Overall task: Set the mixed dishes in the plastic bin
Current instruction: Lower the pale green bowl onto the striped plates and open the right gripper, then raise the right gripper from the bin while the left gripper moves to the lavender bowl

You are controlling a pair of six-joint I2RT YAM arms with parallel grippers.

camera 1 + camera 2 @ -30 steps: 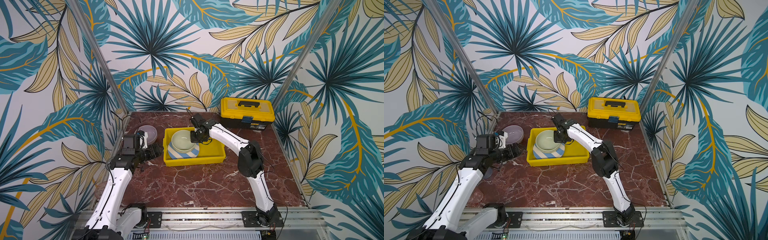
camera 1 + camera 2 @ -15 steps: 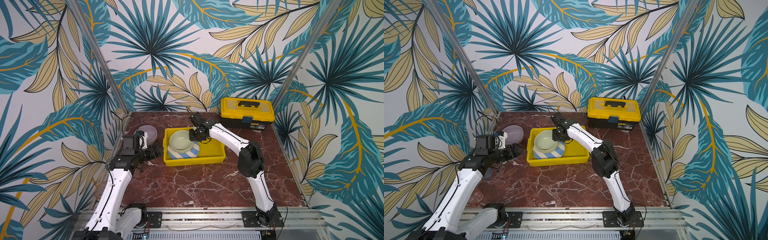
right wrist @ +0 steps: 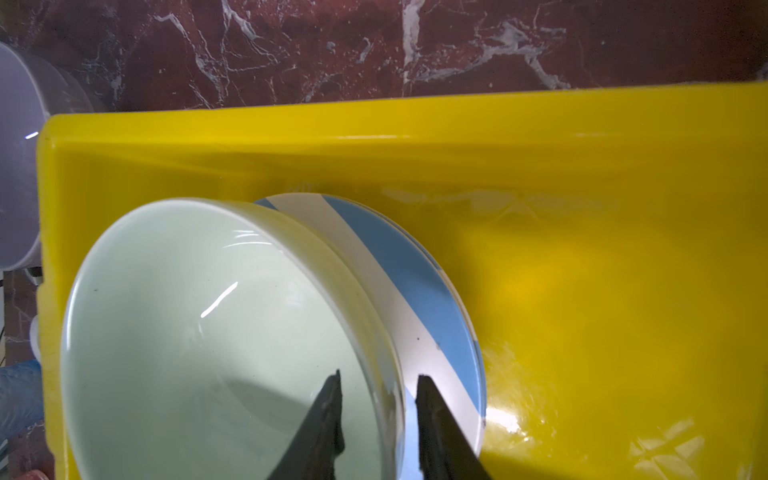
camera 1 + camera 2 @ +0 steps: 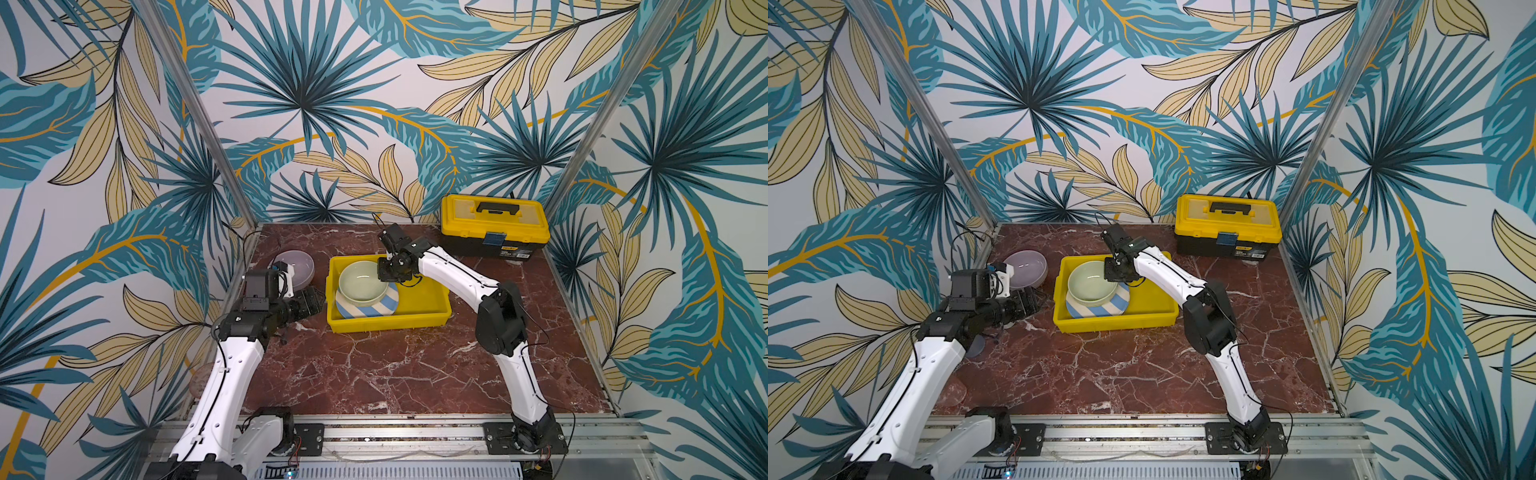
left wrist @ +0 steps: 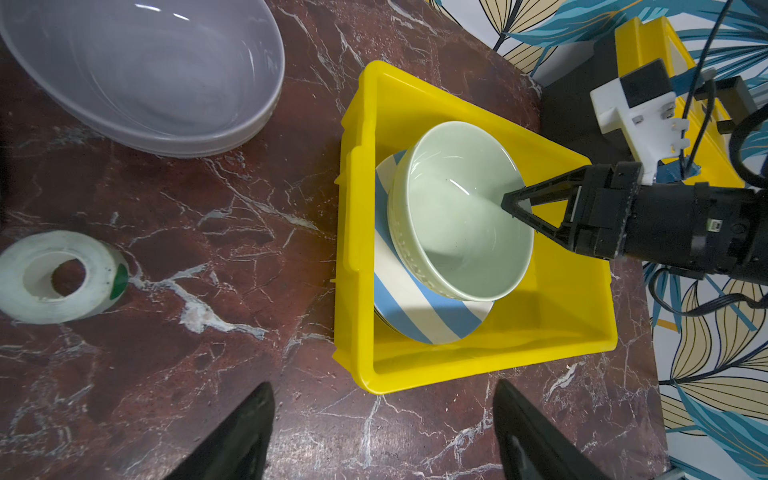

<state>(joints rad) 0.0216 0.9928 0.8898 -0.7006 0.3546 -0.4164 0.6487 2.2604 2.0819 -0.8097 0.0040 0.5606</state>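
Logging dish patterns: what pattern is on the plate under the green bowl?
Plate: blue-white stripes; left wrist view.

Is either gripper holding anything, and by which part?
Nothing looks held. The right gripper straddles the rim of the pale green bowl, fingers just clear; the left gripper is open, empty.

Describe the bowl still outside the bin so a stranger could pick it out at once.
On the red marble table find the yellow bin near the middle. Just off its left end in both top views, toward the back corner, sits the lilac bowl, upright on the marble. Unlike the pale green bowl stacked on a striped plate inside the bin, it is greyish-purple and stands alone.
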